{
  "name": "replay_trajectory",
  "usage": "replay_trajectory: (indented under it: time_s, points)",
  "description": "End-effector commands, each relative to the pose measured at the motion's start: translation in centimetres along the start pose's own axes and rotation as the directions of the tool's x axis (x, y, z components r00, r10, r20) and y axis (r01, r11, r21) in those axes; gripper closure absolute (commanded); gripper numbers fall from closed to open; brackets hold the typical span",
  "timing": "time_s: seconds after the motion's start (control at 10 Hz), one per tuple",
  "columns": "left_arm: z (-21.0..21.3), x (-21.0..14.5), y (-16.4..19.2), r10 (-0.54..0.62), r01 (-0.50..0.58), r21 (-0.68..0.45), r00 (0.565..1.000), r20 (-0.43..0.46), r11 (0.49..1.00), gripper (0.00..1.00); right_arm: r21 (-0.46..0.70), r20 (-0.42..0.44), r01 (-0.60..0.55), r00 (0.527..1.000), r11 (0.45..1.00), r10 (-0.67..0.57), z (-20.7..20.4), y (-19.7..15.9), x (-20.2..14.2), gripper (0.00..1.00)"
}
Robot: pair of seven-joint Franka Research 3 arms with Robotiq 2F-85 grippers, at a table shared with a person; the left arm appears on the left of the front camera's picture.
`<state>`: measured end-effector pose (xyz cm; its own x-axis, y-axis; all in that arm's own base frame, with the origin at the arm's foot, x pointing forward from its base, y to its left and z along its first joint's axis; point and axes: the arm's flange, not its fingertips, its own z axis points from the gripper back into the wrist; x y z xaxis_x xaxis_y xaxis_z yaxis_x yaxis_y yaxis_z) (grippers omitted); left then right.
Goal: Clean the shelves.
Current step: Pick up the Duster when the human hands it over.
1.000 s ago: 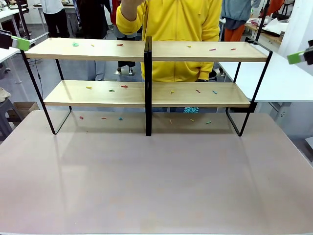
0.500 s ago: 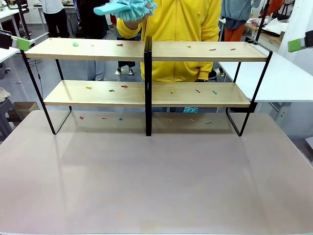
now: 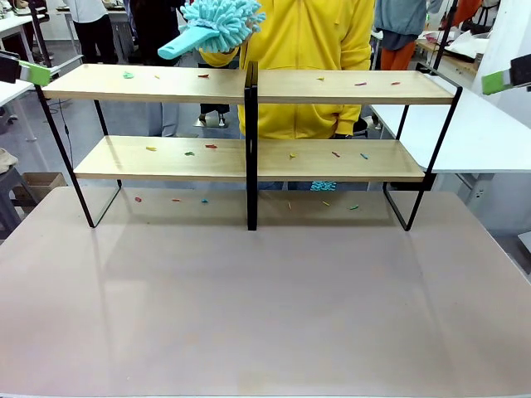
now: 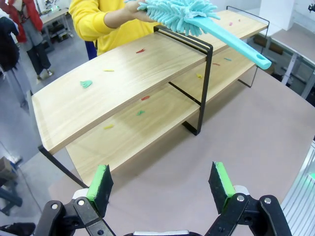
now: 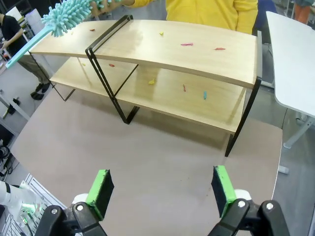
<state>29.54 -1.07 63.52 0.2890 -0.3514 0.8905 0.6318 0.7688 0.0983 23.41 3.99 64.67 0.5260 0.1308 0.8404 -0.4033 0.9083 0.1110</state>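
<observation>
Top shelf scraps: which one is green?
The green scrap, the one nearest the left end of the top board of the shelves. The others lying on that board are red or yellow.

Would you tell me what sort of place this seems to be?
Probably a robotics lab or workshop: the shelves, scattered with coloured scraps, stand on a table facing the open left gripper, with a white workbench beside.

At the front view's upper corners the frame edges cut off the left tool [image 3: 29, 72] and right tool [image 3: 500, 80] past a green pad. There the duster [image 3: 217, 25] head hides the person's hand [image 4: 134, 12], top centre. The coloured specks [image 3: 151, 149] on the shelves [image 3: 332, 87] are too small to identify.
</observation>
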Motion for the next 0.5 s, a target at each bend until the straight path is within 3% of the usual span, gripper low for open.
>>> replay_trajectory:
  time_s: [0.0, 0.1, 0.2, 0.4]
  points:
    - [0.0, 0.0, 0.0, -0.001, 0.001, 0.002, 1.0, -0.007, 1.0, 0.0, 0.006, 0.0, 0.023, 1.0, 1.0, -0.023, -1.0, 0.1, -3.2, 0.0]
    - [0.0, 0.0, 0.0, -0.001, 0.001, 0.002, 1.0, -0.007, 1.0, 0.0, -0.02, 0.012, 0.025, 1.0, 0.999, -0.024, -1.1, -0.1, -3.1, 0.0]
    - [0.0, 0.0, 0.0, -0.001, 0.001, 0.002, 1.0, -0.007, 1.0, 0.0, 0.0, -0.001, 0.001, 1.0, 1.0, -0.001, 0.0, 0.0, 0.0, 0.0]
    - [0.0, 0.0, 0.0, -0.001, 0.001, 0.002, 1.0, -0.007, 1.0, 0.0, 0.0, -0.001, 0.001, 1.0, 1.0, -0.001, 0.0, 0.0, 0.0, 0.0]
